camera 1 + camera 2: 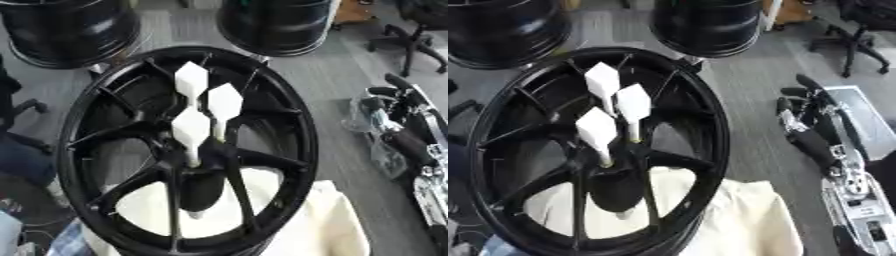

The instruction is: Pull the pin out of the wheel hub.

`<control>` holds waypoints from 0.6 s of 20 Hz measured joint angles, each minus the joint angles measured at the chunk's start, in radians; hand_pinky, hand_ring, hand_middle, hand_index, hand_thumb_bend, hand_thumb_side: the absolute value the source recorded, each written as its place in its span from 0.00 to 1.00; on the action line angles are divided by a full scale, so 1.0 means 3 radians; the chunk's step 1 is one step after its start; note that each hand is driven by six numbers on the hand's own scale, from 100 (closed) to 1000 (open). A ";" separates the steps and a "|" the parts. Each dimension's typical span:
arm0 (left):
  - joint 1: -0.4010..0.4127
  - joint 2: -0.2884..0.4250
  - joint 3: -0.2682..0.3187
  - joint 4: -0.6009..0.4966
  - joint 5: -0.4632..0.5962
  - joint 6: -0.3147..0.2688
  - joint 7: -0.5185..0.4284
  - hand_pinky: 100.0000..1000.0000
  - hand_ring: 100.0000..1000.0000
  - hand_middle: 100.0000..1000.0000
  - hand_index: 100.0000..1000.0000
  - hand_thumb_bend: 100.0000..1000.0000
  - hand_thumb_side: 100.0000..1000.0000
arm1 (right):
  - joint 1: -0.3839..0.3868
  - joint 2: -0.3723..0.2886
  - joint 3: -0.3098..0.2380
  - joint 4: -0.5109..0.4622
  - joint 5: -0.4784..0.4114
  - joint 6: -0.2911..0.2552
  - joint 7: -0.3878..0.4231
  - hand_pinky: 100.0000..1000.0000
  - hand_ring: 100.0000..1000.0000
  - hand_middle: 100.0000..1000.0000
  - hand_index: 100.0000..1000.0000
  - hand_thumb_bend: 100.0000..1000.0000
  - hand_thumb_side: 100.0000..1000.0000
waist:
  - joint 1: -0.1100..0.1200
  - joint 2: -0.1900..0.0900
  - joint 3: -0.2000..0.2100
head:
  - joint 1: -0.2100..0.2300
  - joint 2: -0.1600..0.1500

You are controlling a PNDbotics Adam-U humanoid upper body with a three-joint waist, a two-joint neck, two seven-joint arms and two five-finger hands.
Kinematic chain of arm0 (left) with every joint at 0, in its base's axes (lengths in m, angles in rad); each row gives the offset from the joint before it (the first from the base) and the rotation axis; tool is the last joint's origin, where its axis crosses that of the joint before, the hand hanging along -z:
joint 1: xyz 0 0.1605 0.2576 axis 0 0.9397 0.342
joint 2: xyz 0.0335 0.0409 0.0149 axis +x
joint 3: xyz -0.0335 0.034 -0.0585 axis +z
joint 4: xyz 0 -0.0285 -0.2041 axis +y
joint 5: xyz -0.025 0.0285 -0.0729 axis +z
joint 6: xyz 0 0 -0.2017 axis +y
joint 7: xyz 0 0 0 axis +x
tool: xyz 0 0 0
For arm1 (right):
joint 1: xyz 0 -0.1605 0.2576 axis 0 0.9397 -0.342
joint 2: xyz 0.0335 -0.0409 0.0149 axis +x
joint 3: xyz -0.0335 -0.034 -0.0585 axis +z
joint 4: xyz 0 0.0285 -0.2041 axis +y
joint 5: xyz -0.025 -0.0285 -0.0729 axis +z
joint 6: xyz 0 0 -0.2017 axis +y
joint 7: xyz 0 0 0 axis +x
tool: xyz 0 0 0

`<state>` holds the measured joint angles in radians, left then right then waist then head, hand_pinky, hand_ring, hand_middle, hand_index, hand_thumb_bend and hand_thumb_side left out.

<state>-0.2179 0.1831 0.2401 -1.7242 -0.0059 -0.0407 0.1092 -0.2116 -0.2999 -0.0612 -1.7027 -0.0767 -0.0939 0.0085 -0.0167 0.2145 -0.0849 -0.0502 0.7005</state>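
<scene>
No text, label, brand, number or sign can be read anywhere in either view. Nothing legible is shown on the black wheel hub (184, 150), on its spokes or on its rim. The white pins (191, 131) standing in the hub are plain, with no marking that can be made out. The pale cloth (737, 220) under the wheel's near edge is unprinted as far as can be seen. On the right hand (820, 130), at the right side, no lettering can be made out on the black and silver parts. The dark wheels (70, 30) at the far edge carry no readable marks either.
</scene>
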 measured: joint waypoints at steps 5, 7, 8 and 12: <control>0.0012 -0.0029 -0.0150 -0.0027 -0.0012 0.0047 0.0123 0.74 0.76 0.66 0.79 0.32 0.80 | 0.0002 0.0022 0.0003 0.0012 0.0000 0.0000 0.0007 0.78 0.72 0.72 0.93 0.05 0.28 | 0.0002 0.0002 -0.0011 | 0.0029 0.0030; 0.0022 -0.0040 -0.0174 -0.0027 -0.0015 0.0052 0.0128 0.74 0.76 0.66 0.79 0.32 0.80 | 0.0002 0.0025 0.0003 0.0013 0.0000 0.0000 0.0007 0.78 0.72 0.72 0.93 0.05 0.28 | 0.0004 0.0010 -0.0016 | 0.0039 0.0034; 0.0023 -0.0047 -0.0181 -0.0027 -0.0022 0.0053 0.0127 0.74 0.76 0.66 0.79 0.32 0.80 | 0.0003 0.0030 0.0002 0.0013 0.0000 0.0000 0.0007 0.78 0.72 0.72 0.93 0.05 0.28 | 0.0004 0.0013 -0.0019 | 0.0042 0.0035; 0.0023 -0.0054 -0.0194 -0.0027 -0.0043 0.0062 0.0119 0.74 0.76 0.66 0.79 0.32 0.80 | 0.0004 0.0048 0.0002 0.0013 0.0002 -0.0001 0.0006 0.78 0.72 0.72 0.93 0.06 0.28 | 0.0005 0.0037 -0.0014 | 0.0052 0.0035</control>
<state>-0.2109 0.1668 0.1819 -1.7323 -0.0189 -0.0222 0.1450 -0.2105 -0.2856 -0.0606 -1.6989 -0.0761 -0.0941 0.0103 -0.0153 0.2257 -0.0889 -0.0345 0.7111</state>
